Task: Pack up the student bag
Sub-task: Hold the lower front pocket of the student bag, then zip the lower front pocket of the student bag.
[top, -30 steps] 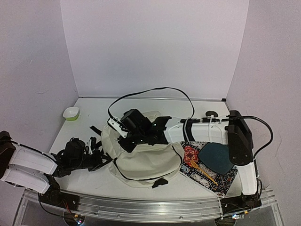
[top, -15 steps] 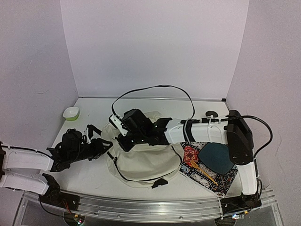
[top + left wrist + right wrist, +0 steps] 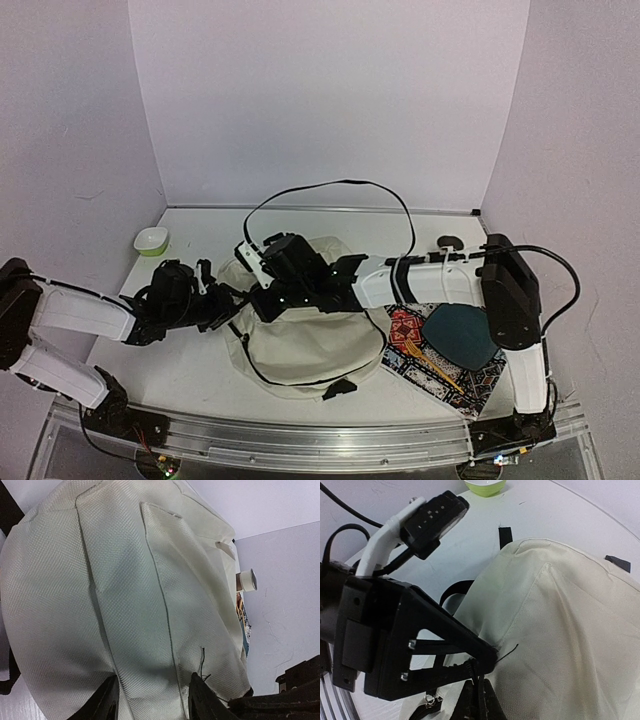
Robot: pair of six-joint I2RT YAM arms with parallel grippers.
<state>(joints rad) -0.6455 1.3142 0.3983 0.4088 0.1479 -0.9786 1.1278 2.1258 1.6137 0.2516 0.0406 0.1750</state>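
Note:
The student bag (image 3: 310, 345), cream fabric with black straps, lies at the middle of the table. It fills the left wrist view (image 3: 125, 580). My left gripper (image 3: 228, 300) is at the bag's left side, jaws open, its two fingertips (image 3: 200, 695) resting against the cream fabric with a seam between them. My right gripper (image 3: 264, 296) reaches across from the right onto the bag's upper left part. In the right wrist view it (image 3: 479, 700) is shut on a thin black strap (image 3: 476, 672) of the bag, right beside the left gripper's black finger (image 3: 487, 655).
A green bowl (image 3: 151, 240) stands at the back left. A colourful placemat (image 3: 440, 372) with a dark teal pad (image 3: 458, 335) and an orange fork (image 3: 430, 362) lies right of the bag. A black cable (image 3: 330, 186) arcs over the bag. A white and brown cup sits beyond it.
My left arm has swung up and right from the loose black straps to the bag's left side, and its jaws went from shut to open. The right arm has barely moved.

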